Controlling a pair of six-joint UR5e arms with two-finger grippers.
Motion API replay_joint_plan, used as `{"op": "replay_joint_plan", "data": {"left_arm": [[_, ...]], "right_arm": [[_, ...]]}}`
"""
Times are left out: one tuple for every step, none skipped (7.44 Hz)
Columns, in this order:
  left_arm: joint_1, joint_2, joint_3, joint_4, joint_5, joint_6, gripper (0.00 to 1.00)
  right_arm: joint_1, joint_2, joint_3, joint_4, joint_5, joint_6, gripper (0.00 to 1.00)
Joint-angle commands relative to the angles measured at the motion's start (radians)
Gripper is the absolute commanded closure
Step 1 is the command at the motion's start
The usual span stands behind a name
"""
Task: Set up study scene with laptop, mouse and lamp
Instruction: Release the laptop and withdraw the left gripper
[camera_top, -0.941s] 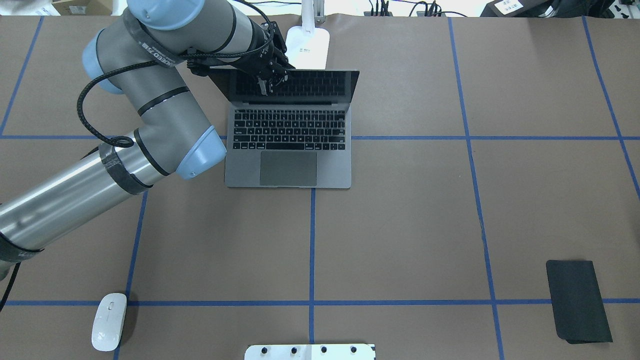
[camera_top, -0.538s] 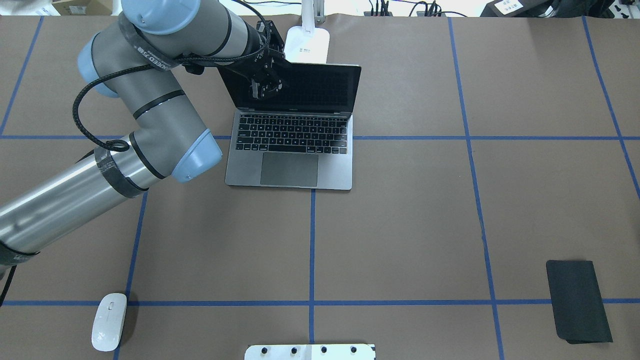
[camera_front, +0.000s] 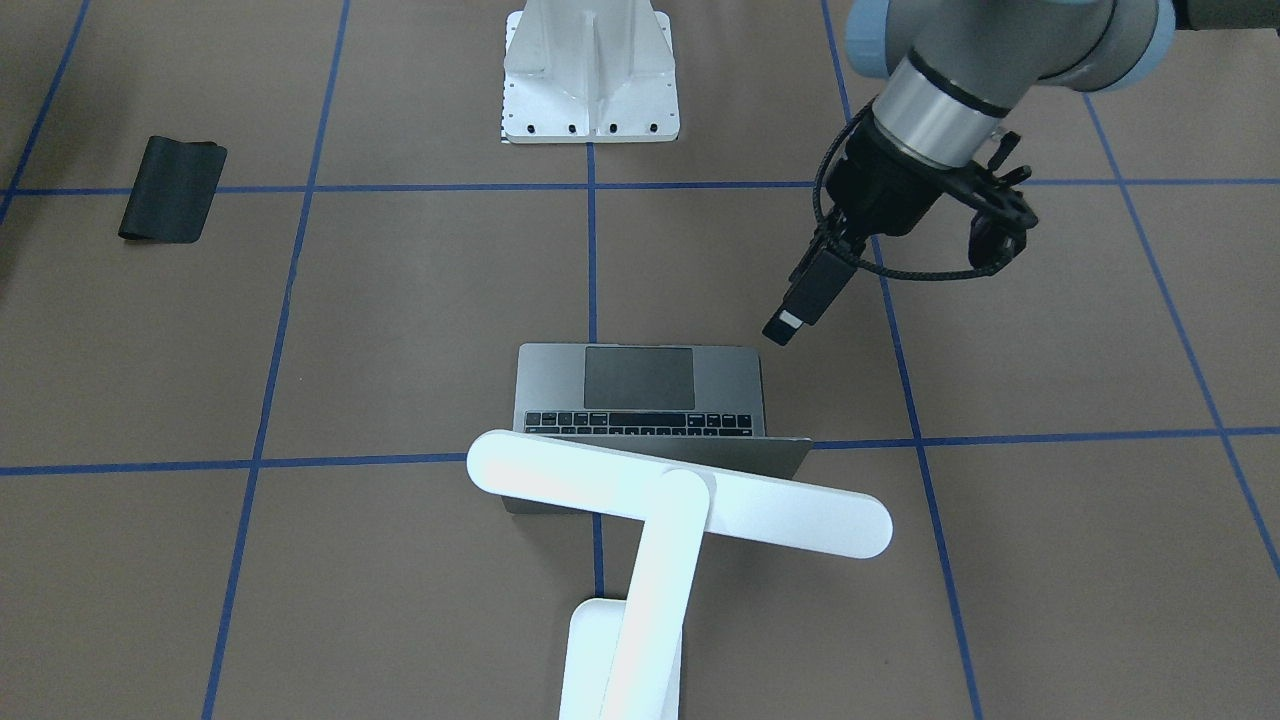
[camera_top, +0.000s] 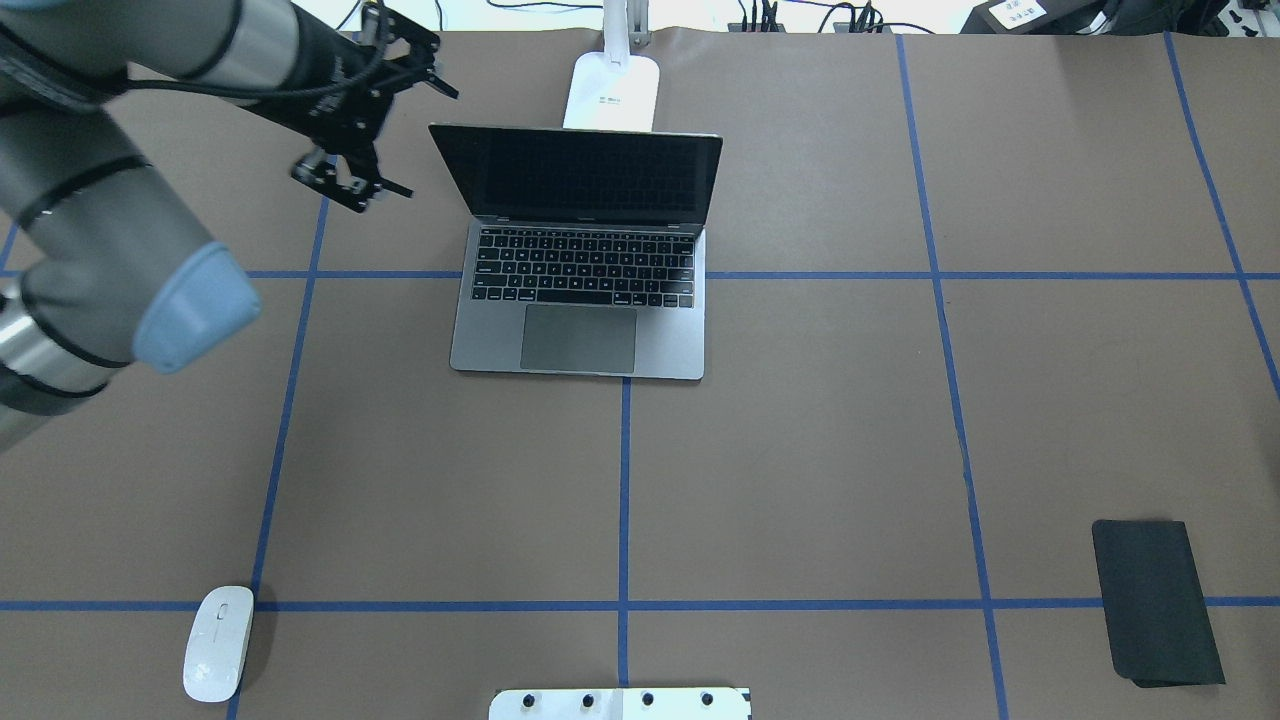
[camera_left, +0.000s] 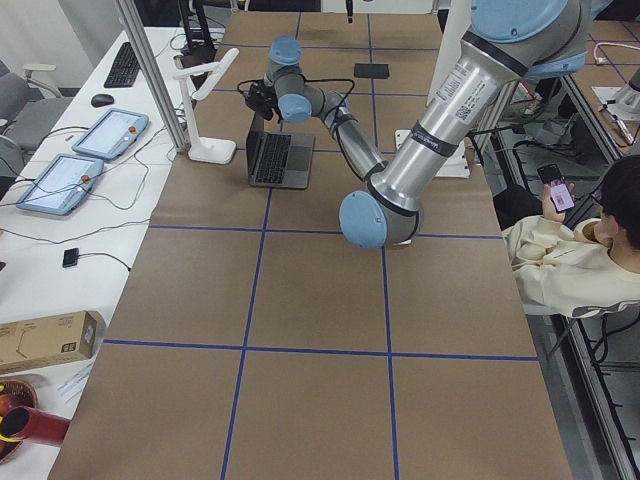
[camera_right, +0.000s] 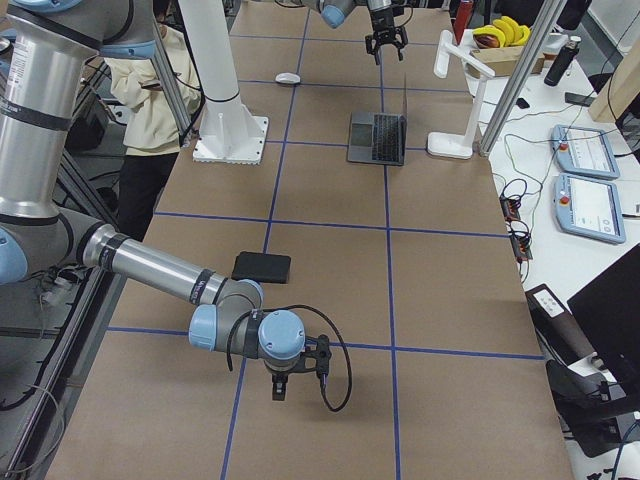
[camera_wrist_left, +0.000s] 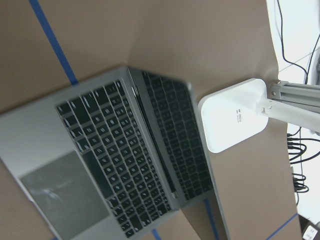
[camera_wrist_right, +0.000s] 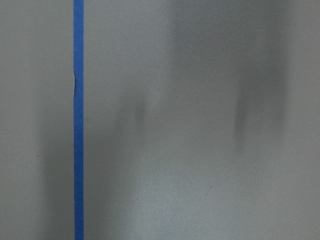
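Note:
The laptop (camera_top: 580, 300) stands open in the far middle of the table, its dark screen upright and its keyboard and trackpad showing; it also shows in the left wrist view (camera_wrist_left: 100, 165). The lamp (camera_front: 680, 493) stands right behind it, its bar head over the lid and its flat base (camera_top: 612, 90) at the far edge. The mouse (camera_top: 218, 642) lies at the near left. My left gripper (camera_top: 350, 188) hangs open and empty in the air to the left of the screen, apart from it. My right gripper (camera_right: 280, 385) is low over bare table far to the right; it is open and empty.
A flat black mat (camera_top: 1155, 600) lies at the near right. A white ribbed pedestal (camera_front: 590, 70) stands at the near middle edge. Blue tape lines cross the brown table (camera_top: 800, 450). A person sits beside the table (camera_left: 570, 260).
The laptop's screen has been pushed up to a wider angle. My left gripper has left the screen and swung out to the left, well away from the laptop.

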Motion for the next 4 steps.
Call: {"op": "replay_joint_plan", "data": {"left_arm": [[-0.064, 0.081, -0.096, 0.201, -0.021, 0.376, 0.00], [-0.081, 0.121, -0.100, 0.268, -0.021, 0.611, 0.00], [-0.155, 0.156, -0.094, 0.328, -0.036, 0.858, 0.00], [-0.226, 0.204, -0.094, 0.368, -0.077, 1.087, 0.00]], "right_arm": [[-0.009, 0.057, -0.004, -0.003, 0.048, 0.300, 0.00], [-0.012, 0.055, -0.007, 0.006, 0.048, 0.322, 0.00], [-0.012, 0.055, 0.008, 0.011, 0.054, 0.320, 0.00], [-0.012, 0.055, 0.005, 0.010, 0.115, 0.326, 0.00]]}}
